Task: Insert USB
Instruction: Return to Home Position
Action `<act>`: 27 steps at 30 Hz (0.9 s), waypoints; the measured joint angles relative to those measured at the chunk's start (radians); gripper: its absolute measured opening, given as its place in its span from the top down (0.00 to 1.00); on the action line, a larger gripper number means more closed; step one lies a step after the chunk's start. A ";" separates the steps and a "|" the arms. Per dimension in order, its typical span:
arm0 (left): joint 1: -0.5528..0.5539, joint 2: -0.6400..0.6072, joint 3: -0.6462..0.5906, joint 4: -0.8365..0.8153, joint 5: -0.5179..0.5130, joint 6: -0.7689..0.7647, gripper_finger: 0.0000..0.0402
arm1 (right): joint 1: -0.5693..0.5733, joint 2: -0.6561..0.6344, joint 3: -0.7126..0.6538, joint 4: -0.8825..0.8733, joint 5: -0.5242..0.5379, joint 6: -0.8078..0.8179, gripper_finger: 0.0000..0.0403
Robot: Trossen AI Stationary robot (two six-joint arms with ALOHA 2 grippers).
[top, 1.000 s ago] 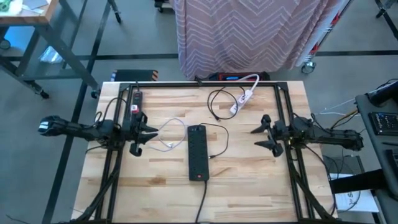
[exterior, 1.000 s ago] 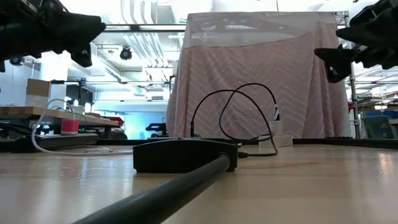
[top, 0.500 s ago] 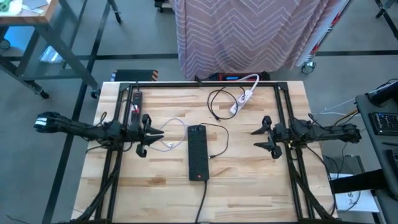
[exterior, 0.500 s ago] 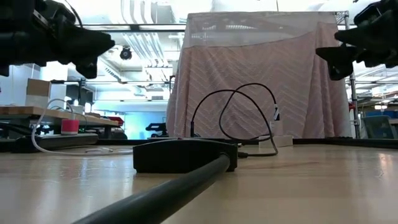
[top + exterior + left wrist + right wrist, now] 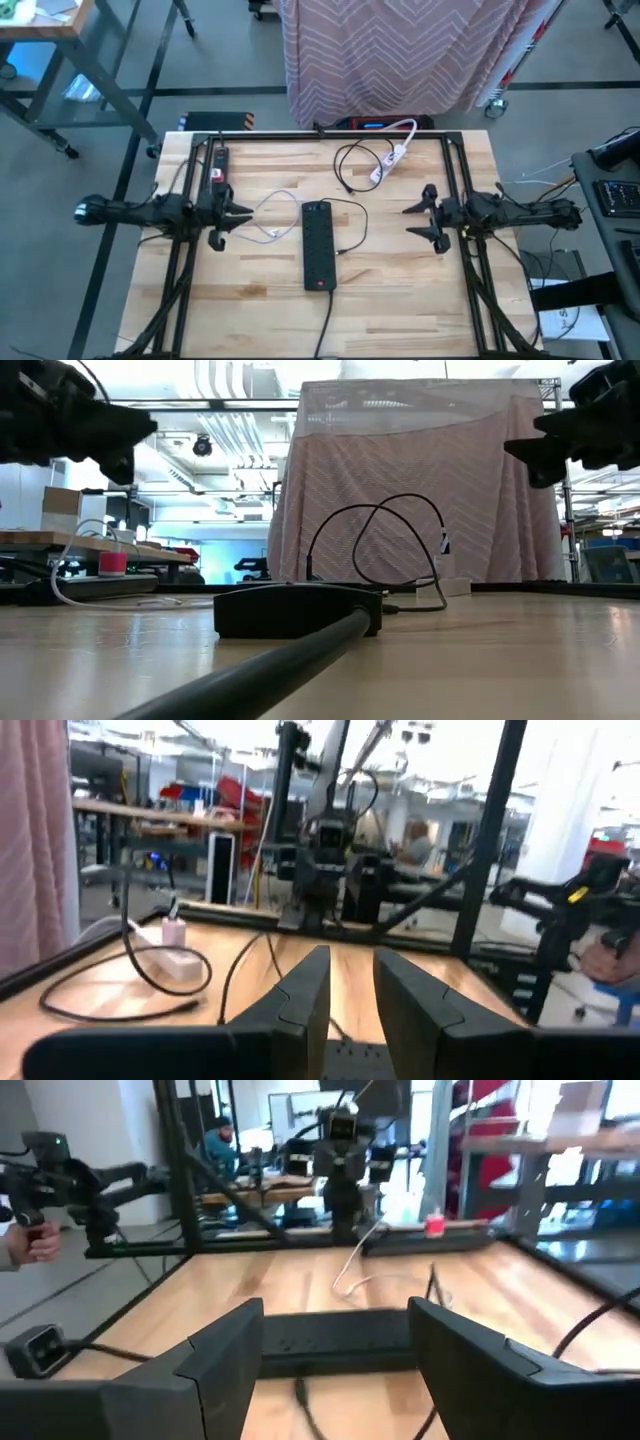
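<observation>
Fingers (image 5: 300,995) of the left gripper (image 5: 232,222) stand a narrow gap apart with nothing between them. The fingers (image 5: 225,1355) of the right gripper (image 5: 412,221) are spread wide and are just as empty.

Read the worktop (image 5: 400,290) from above as a clock, with the draped cloth (image 5: 385,50) at 12. The left gripper hangs at 9 and the right gripper at 3, both lifted off the wood and pointing at the centre.

Between them, at the middle of the dial, lies the central outlet strip (image 5: 318,245), its length running from 12 to 6. Its thick cord (image 5: 250,680) leaves toward the 6 o'clock edge. A white cable (image 5: 270,215) curls on the wood just beside the left gripper's tips, between them and that strip.

Toward 10 o'clock a second outlet strip (image 5: 218,165) lies along the side, with the red charger adapter (image 5: 216,176) standing on it. Near 1 o'clock sits the pink charger adapter (image 5: 174,931). The black charger cable (image 5: 352,165) reaches it and loops back toward the centre, well apart from both grippers.

Black frame rails (image 5: 470,285) run along the 9 and 3 sides under each arm, and along the 12 edge. Bare wood lies toward 5 and 7 o'clock.
</observation>
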 joint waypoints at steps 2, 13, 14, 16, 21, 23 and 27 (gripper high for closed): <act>0.001 0.000 0.000 -0.044 -0.001 0.006 0.84 | 0.000 0.001 0.000 0.000 -0.005 -0.006 0.39; 0.000 0.010 0.000 -0.027 -0.011 0.136 0.84 | 0.002 0.032 0.000 -0.031 -0.007 -0.043 0.39; 0.000 0.018 0.000 -0.028 -0.011 0.134 0.84 | 0.002 0.037 0.000 -0.032 -0.007 -0.043 0.39; 0.000 0.031 0.000 -0.025 -0.011 0.133 0.84 | 0.002 0.040 0.000 -0.032 -0.007 -0.037 0.40; 0.000 0.068 0.000 -0.026 -0.011 0.133 0.84 | 0.002 0.044 0.000 -0.032 -0.008 -0.031 0.43; 0.000 0.081 0.000 -0.028 -0.011 0.133 0.84 | 0.002 0.045 0.000 -0.033 -0.008 -0.031 0.43; 0.000 0.110 0.000 -0.027 -0.011 0.133 0.84 | 0.002 0.045 0.000 -0.033 -0.008 -0.031 0.45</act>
